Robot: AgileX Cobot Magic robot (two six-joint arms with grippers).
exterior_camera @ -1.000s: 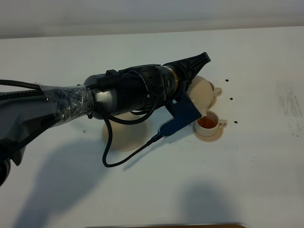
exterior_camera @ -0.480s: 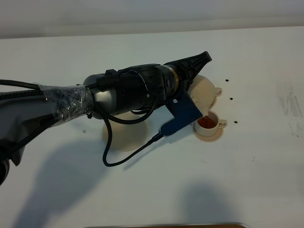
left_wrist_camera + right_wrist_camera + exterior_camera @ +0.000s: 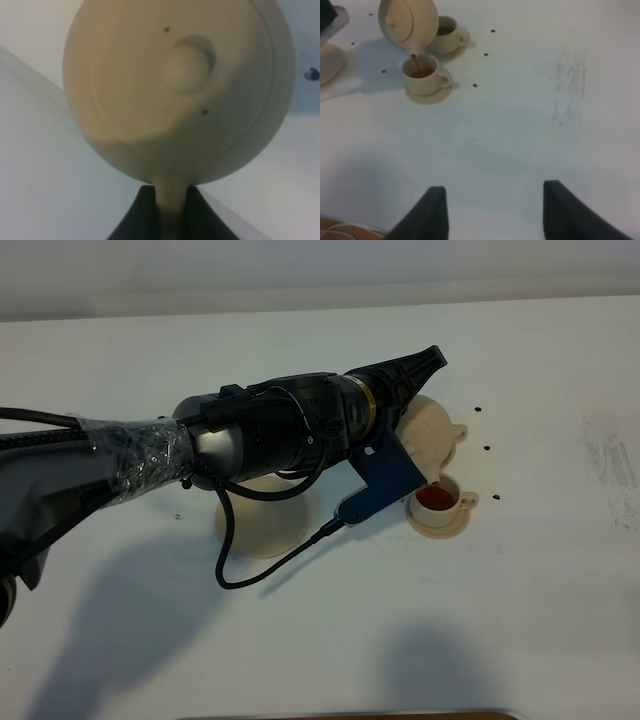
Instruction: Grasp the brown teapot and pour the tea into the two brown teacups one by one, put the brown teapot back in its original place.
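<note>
Little has moved: the brown teapot (image 3: pixel 408 22) stays tilted, its spout over the near teacup (image 3: pixel 422 75), apparently mid-pour. Left fingers (image 3: pixel 167 212) clamped on its handle; right fingers (image 3: pixel 494 212) apart. Behind it, the second teacup (image 3: pixel 447 33) seems filled.

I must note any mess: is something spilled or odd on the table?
Small dark specks lie scattered on the white table around the two teacups, possibly tea drops or leaf bits. The tilted teapot pours into the nearer cup; no puddle shows.
</note>
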